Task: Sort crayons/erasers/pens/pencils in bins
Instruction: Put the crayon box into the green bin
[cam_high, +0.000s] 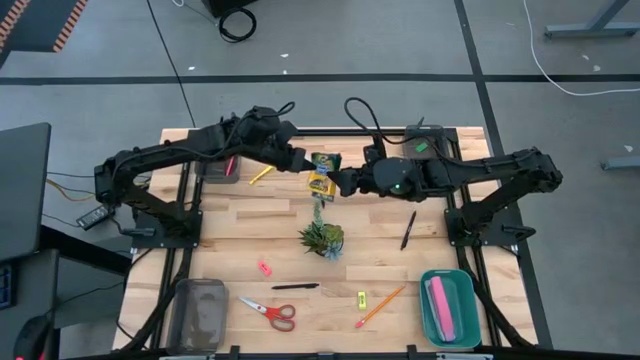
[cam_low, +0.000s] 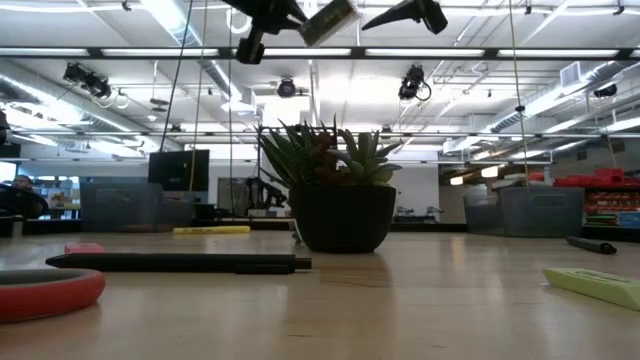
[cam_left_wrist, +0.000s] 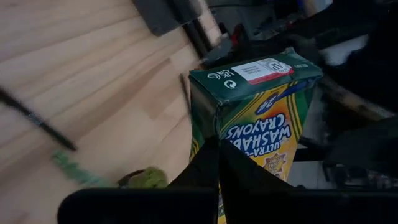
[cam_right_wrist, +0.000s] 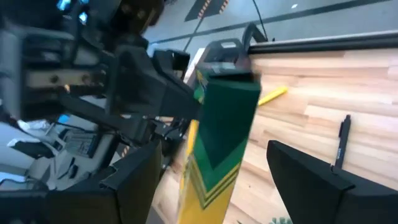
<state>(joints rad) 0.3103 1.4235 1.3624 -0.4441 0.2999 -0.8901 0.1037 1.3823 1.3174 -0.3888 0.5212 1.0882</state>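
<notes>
left end effector (cam_high: 303, 164) clenched on the yellow-and-green crayon box (cam_high: 320, 177), high over the wooden bench (cam_high: 240, 215); right end effector (cam_high: 343, 184) released beside it. mid-task: pink item fills the teal bin (cam_high: 447, 308); black pens (cam_high: 408, 229), orange pencil (cam_high: 380, 306), erasers (cam_high: 265, 268) remain.

Crayon box (cam_right_wrist: 214, 137) base (cut off)
</notes>
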